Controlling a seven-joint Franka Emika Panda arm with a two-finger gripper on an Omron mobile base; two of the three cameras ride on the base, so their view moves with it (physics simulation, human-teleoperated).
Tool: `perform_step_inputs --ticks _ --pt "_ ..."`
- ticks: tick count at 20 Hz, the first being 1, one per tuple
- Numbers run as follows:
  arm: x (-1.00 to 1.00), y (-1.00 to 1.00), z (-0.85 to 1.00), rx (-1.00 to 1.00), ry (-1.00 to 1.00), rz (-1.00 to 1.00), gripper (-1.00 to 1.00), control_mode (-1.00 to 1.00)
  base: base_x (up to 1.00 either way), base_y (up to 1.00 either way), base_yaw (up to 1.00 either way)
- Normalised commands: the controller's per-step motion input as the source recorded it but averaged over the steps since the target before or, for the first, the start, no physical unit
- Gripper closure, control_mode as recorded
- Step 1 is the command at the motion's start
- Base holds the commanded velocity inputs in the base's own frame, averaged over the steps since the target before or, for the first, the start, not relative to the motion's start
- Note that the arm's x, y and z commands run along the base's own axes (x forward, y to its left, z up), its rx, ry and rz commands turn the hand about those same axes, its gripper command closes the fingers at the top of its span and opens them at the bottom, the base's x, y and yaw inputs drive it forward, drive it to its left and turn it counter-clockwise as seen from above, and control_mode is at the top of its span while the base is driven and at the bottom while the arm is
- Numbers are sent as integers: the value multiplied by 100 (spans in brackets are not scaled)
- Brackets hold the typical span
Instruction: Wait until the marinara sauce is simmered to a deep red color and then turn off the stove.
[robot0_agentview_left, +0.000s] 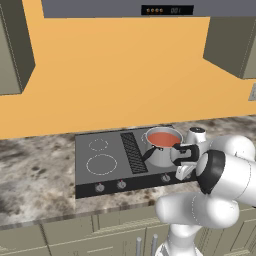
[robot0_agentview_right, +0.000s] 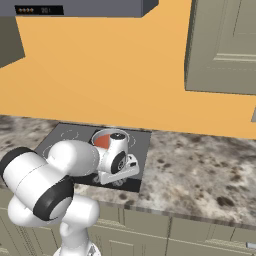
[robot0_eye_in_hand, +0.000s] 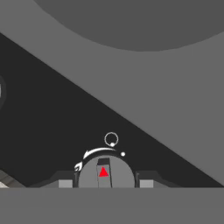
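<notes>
— Sauce (robot0_agentview_left: 162, 138) colour?
— Orange-red, flat in the steel pot (robot0_agentview_left: 165, 152) on the stove's (robot0_agentview_left: 107, 162) right front burner, black handle pointing toward the ribbed centre strip (robot0_agentview_left: 134, 152)

— And the gripper (robot0_eye_in_hand: 106, 183)?
— Down at the front panel — fingers (robot0_eye_in_hand: 64, 181) drawn in on either side of a round grey knob (robot0_eye_in_hand: 105, 173) with a red triangle marker; it looks clamped on that knob
</notes>
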Motion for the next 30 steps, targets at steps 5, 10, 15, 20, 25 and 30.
perform_step_inputs --ticks 5,10,15,20,25,30 --pt "0 0 0 0 0 0 100 -100 0 0 0" --pt "0 0 0 0 0 0 100 -100 0 0 0" --pt "0 0 0 0 0 0 100 -100 0 0 0" --pt "0 0 0 0 0 0 100 -100 0 0 0" --pt "0 0 0 0 0 0 100 -100 0 0 0" --pt "0 0 0 0 0 0 100 -100 0 0 0"
